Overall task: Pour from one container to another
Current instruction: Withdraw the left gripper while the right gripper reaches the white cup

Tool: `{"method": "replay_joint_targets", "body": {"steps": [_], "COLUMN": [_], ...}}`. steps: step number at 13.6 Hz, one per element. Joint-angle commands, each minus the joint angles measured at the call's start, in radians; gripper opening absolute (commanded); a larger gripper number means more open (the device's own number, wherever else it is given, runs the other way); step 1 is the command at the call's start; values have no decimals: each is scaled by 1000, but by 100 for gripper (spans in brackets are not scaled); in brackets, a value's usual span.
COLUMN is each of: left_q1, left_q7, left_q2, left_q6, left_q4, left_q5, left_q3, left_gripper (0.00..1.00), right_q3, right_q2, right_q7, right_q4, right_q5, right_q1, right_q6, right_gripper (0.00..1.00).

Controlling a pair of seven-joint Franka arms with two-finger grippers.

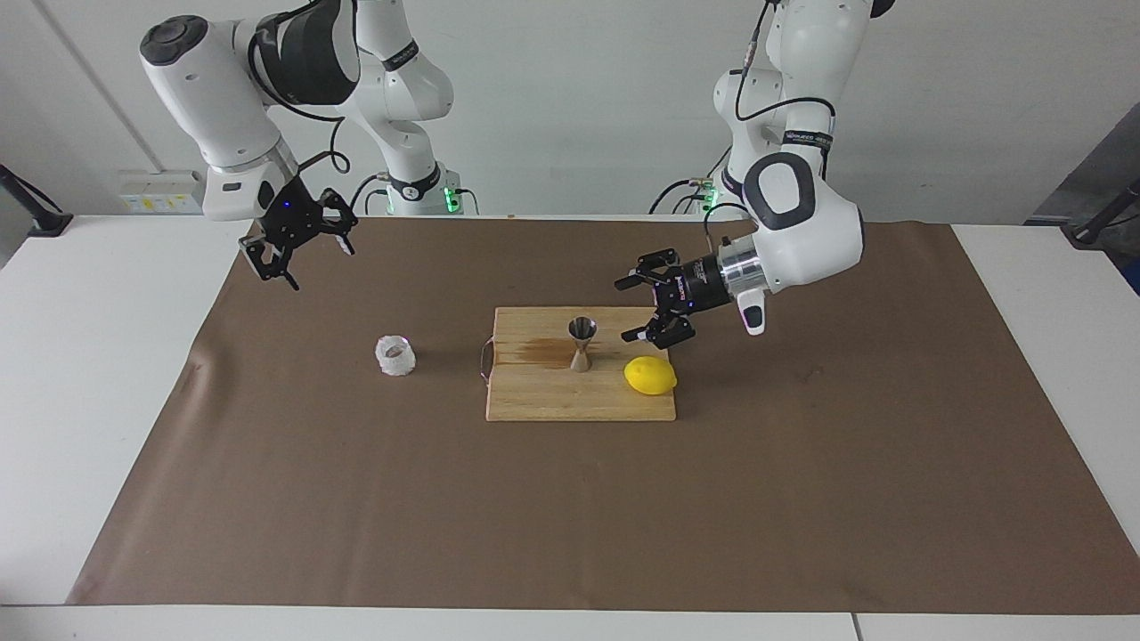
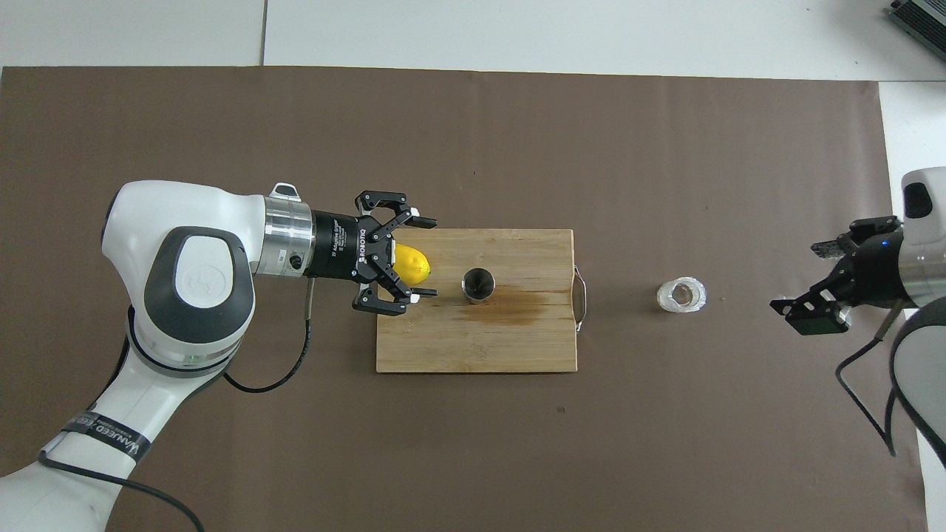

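Steel jigger (image 1: 582,344): shiny, hourglass-shaped, two cones joined at a narrow waist; upright near the middle of the cutting board, open mouth up.

Crinkled cup (image 1: 395,355): small, squat, whitish and translucent, with textured sides; upright on the brown mat, well apart from the board toward the right arm's end of the table.

Cutting board (image 1: 543,401): rectangular, pale wood in glued strips, a darker stain beside the jigger (image 2: 478,285); thin wire handle on the edge that faces the cup (image 2: 681,295).

Lemon (image 1: 650,375): yellow, oval, smooth; lies on the board's corner toward the left arm's end, just beside the jigger.

Mat (image 1: 802,499): matte brown paper sheet that covers most of the white table (image 1: 89,356).

Left gripper (image 1: 643,309): black, linked fingers spread wide, holds nothing; hangs over the board's edge by the lemon (image 2: 412,264), clear of the jigger. White lettering on its body reads "ROBOTIQ".

Right gripper (image 1: 294,254): black, fingers apart, empty; raised over the mat's edge at the right arm's end, well apart from the cup.
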Motion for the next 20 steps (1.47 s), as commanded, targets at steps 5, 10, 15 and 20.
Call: {"method": "replay_joint_targets", "body": {"steps": [5, 10, 15, 20], "left_q1": [120, 189, 235, 238], "left_q7": [-35, -2, 214, 265], "left_q2": [18, 62, 50, 45], "left_q6": [-267, -497, -669, -686], "left_q4": [120, 277, 339, 370], "left_q5": [373, 620, 755, 890], "left_q3": [-5, -5, -3, -6], "left_gripper": [100, 100, 100, 100], "right_q3": [6, 6, 6, 6], "right_q2": [37, 127, 195, 236], "right_q7": [-294, -646, -812, -926], "right_q4": [-82, -141, -194, -241], "right_q5": [94, 241, 373, 412], "right_q1": [-56, -106, -104, -66], "right_q6": [105, 228, 294, 346], "right_gripper": [100, 100, 100, 100]}}
